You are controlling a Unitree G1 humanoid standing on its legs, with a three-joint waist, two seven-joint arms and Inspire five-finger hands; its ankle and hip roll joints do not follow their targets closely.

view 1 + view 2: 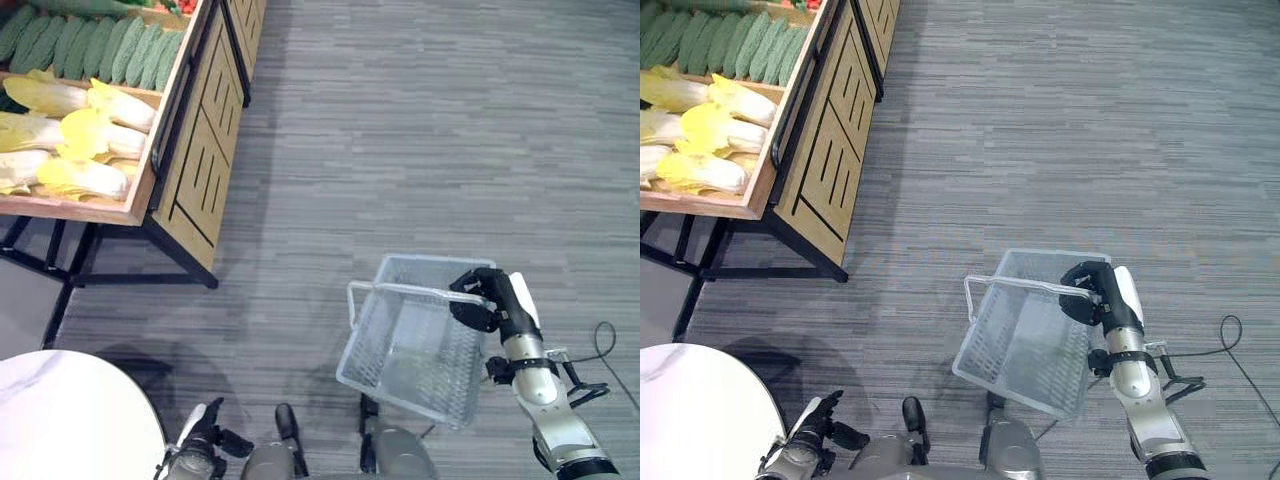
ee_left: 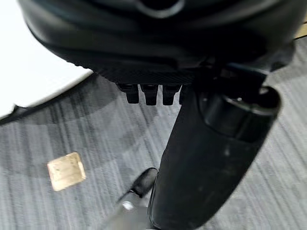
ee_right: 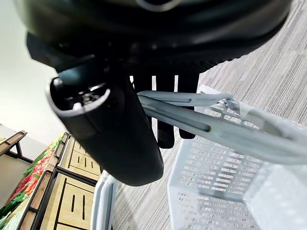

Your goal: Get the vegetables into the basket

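A pale grey mesh basket (image 1: pixel 366 345) hangs empty over the carpet at the lower right, tilted. My right hand (image 1: pixel 487 297) is shut on its handle (image 3: pixel 216 127), which runs between the thumb and the curled fingers. Pale yellow cabbages (image 1: pixel 75 130) and a row of green bumpy gourds (image 1: pixel 100 45) lie in a wooden display stand (image 1: pixel 195 150) at the upper left, far from the basket. My left hand (image 1: pixel 203 432) hangs low at the bottom edge, its fingers relaxed and holding nothing.
A round white table (image 1: pixel 70 420) fills the bottom left corner, close to my left hand. The stand rests on a black metal frame (image 1: pixel 150 255). Grey carpet lies between the stand and the basket. A small brass plate (image 2: pixel 66 170) sits in the floor.
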